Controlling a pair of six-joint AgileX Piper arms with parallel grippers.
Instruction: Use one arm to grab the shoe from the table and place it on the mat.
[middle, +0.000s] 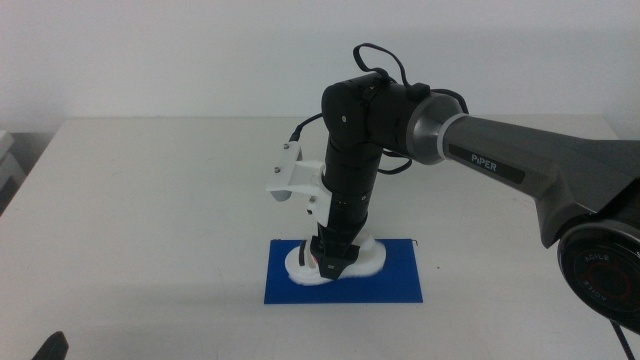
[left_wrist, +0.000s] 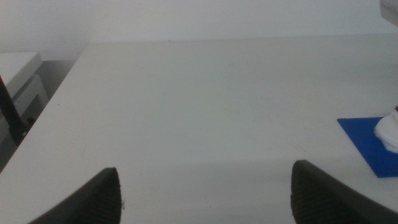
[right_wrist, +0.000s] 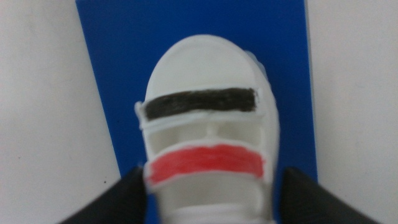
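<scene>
The white shoe (middle: 368, 262) with black and red straps lies on the dark blue mat (middle: 400, 282), towards the mat's left half. The right arm (middle: 520, 165) reaches in from the right and points straight down. My right gripper (middle: 330, 262) sits over the shoe. In the right wrist view its jaws sit loosely on both sides of the shoe (right_wrist: 205, 74) near the red strap, with the mat (right_wrist: 124, 50) beneath. My left gripper (left_wrist: 204, 168) is open and empty, raised at the near left of the table (middle: 150, 200).
The left wrist view shows the mat's corner (left_wrist: 367, 140) and a bit of the shoe (left_wrist: 388, 130) off to one side. A grey cabinet (left_wrist: 18, 87) stands past the table's left edge. A white camera mount (middle: 295, 180) juts from the right wrist.
</scene>
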